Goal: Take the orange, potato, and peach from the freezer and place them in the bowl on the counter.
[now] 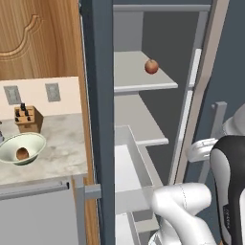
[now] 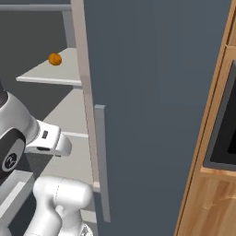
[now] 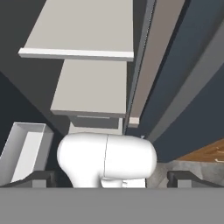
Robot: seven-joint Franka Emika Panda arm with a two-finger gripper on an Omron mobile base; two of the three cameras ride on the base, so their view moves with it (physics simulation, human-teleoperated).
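Potato (image 1: 22,153) in bowl (image 1: 36,139); peach (image 1: 151,66), orange (image 2: 55,59) on freezer (image 1: 98,95) shelf.

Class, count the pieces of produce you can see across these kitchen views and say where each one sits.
3: a peach on the freezer's upper shelf, an orange on that shelf too, and a potato in the bowl on the counter. More may be hidden.

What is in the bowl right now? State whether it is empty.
Not empty. The bowl on the counter holds one dull brown lump, the potato.
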